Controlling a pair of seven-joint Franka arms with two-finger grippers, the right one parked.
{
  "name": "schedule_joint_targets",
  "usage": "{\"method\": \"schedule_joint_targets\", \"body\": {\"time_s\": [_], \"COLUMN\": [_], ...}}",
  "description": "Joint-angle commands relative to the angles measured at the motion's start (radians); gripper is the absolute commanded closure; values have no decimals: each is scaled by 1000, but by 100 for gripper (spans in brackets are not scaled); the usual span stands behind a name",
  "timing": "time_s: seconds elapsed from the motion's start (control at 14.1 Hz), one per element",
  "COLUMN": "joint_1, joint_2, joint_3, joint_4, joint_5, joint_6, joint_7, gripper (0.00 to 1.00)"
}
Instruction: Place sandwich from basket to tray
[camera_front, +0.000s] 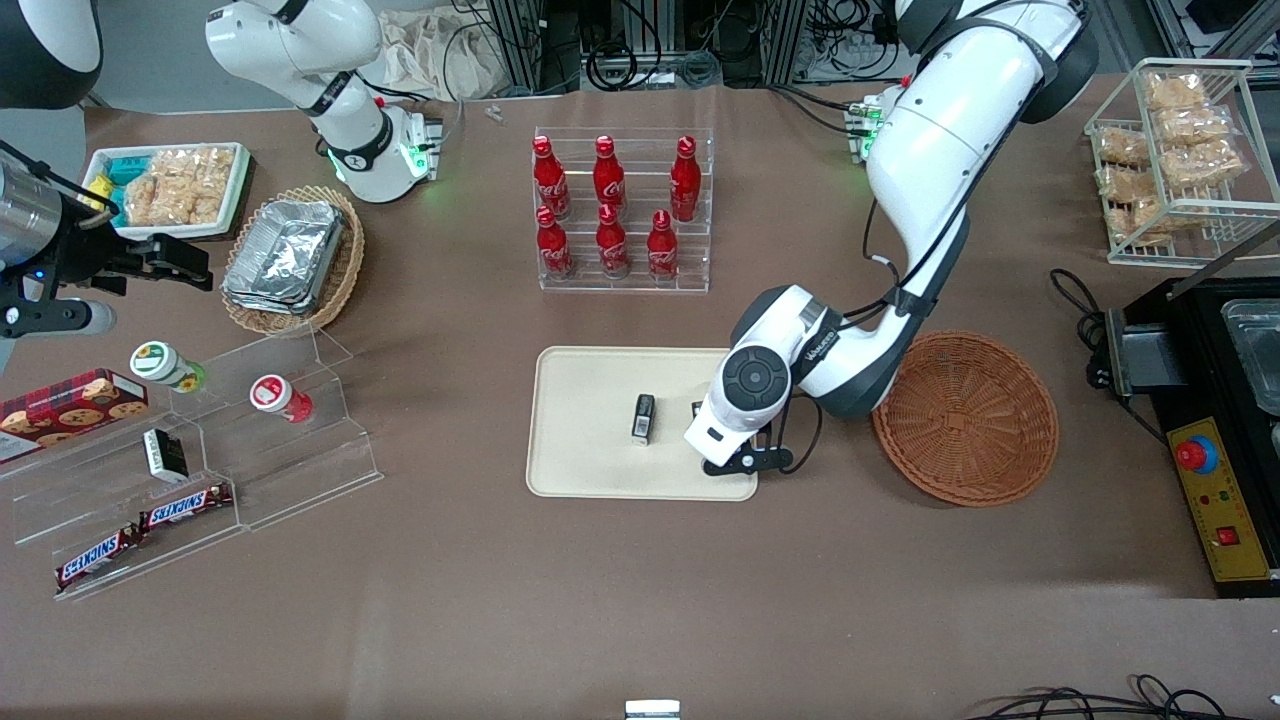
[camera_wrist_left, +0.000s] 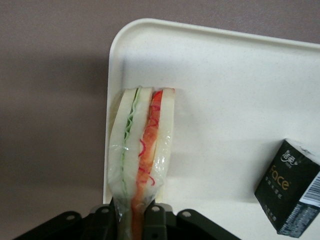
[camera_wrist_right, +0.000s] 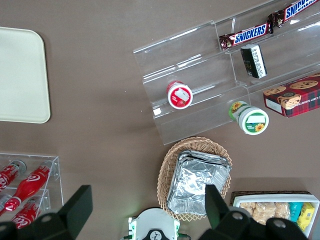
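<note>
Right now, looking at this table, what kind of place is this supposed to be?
Probably a lab mock-up of a snack shop: acrylic racks of cola bottles and Snickers bars, with cables along the table's edge. The gripper holds a wrapped sandwich over the tray, beside the basket.

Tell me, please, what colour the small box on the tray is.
Black with white lettering, clearest in the left wrist view: box, tray.

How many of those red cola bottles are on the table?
6, all standing in the clear acrylic rack: three on its upper step and three on its lower step, nearer the front camera. None seem hidden. The gripper holds the sandwich over the tray.
</note>
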Motion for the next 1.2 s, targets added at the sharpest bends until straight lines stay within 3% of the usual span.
{"method": "schedule_joint_targets", "body": {"time_s": [0.0,0.21,0.42,0.57,0.85,1.13], "joint_1": [-11,2,36,119,238,352], "joint_2": [10,-34,-179,-255,-465,-637], "joint_3": [7,7,11,2,-4,-3], "joint_4": [41,50,32,11,-165,-314], "joint_5": [24,11,11,2,-99,-110], "joint_6": [-8,-14,-141,-184,-186,-207], "joint_7": [1,-5,-1,24,227,434], "gripper": [0,0,0,0,0,0]}}
